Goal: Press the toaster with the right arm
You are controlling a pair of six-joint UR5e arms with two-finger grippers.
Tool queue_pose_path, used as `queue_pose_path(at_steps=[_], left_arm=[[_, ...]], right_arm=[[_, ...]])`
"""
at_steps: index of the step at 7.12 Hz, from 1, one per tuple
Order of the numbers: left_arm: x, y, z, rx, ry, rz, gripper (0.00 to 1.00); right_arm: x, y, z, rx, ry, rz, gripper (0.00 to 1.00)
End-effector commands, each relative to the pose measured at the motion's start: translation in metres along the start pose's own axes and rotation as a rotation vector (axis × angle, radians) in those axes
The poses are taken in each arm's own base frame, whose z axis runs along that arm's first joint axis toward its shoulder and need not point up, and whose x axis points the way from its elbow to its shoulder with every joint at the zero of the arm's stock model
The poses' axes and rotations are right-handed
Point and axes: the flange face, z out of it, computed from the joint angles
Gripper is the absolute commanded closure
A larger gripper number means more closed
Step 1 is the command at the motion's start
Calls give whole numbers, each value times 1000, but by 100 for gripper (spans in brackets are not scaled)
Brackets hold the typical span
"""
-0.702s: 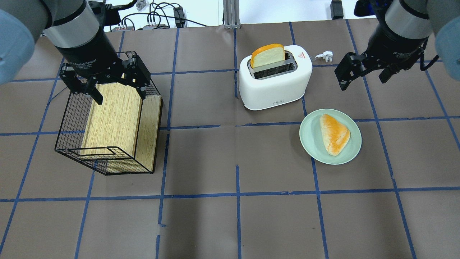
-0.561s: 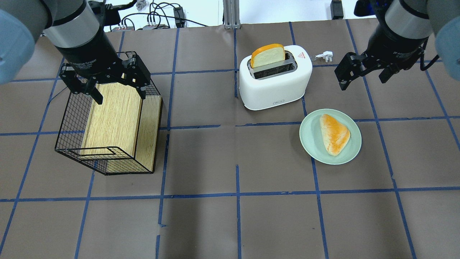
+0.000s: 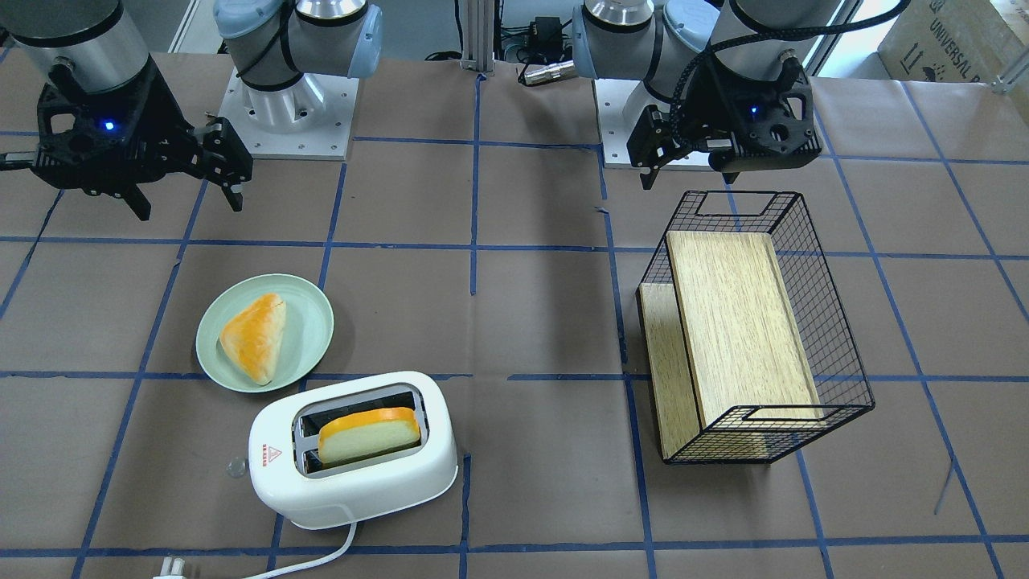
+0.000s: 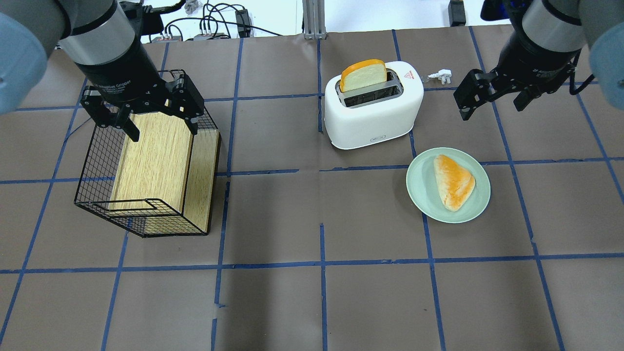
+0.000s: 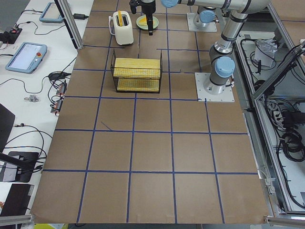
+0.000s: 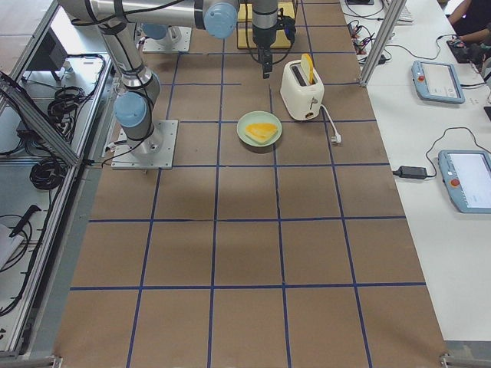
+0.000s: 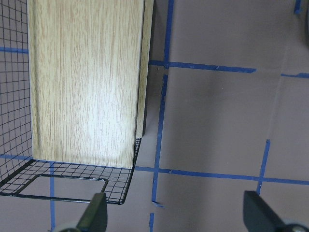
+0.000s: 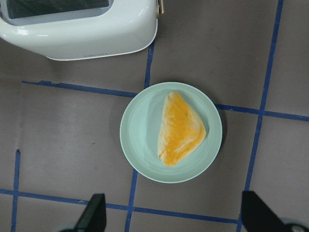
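Observation:
The white two-slot toaster [image 4: 373, 109] stands at the far middle of the table with a slice of bread [image 4: 363, 75] upright in its far slot. It also shows in the front view [image 3: 354, 478] and at the top of the right wrist view [image 8: 77, 34]. My right gripper [image 4: 491, 108] is open and empty. It hovers above the table to the right of the toaster, apart from it, and also shows in the front view [image 3: 190, 205]. My left gripper [image 4: 162, 130] is open and empty above the wire basket [image 4: 146, 214].
A pale green plate [image 4: 421, 195] with a triangular pastry [image 4: 453, 181] lies just in front and right of the toaster, below the right gripper. The toaster's white plug [image 4: 441, 74] lies just to the right of it. The black wire basket holds a wooden board [image 4: 156, 156].
My right gripper has edged very slightly toward the far side of the table. Nothing else has moved.

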Motion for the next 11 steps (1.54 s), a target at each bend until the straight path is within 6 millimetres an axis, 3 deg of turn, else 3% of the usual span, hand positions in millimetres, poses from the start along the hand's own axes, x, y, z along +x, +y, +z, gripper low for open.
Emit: queue_pose_path(at_steps=[1, 2, 4, 7, 9, 11], left_arm=[[0, 0, 0, 0, 0, 0, 0], [0, 0, 0, 0, 0, 0, 0], [0, 0, 0, 1, 0, 0, 0], [0, 0, -1, 1, 0, 0, 0], [0, 0, 0, 0, 0, 0, 0], [0, 0, 0, 0, 0, 0, 0]], right_arm=[[10, -16, 4, 23, 2, -20, 24], [28, -26, 6, 21, -24, -51, 93], [73, -53, 14, 63, -166, -10, 96], [85, -103, 35, 67, -299, 6, 96], [92, -139, 102, 12, -416, 27, 96], [97, -159, 124, -8, -428, 29, 96]])
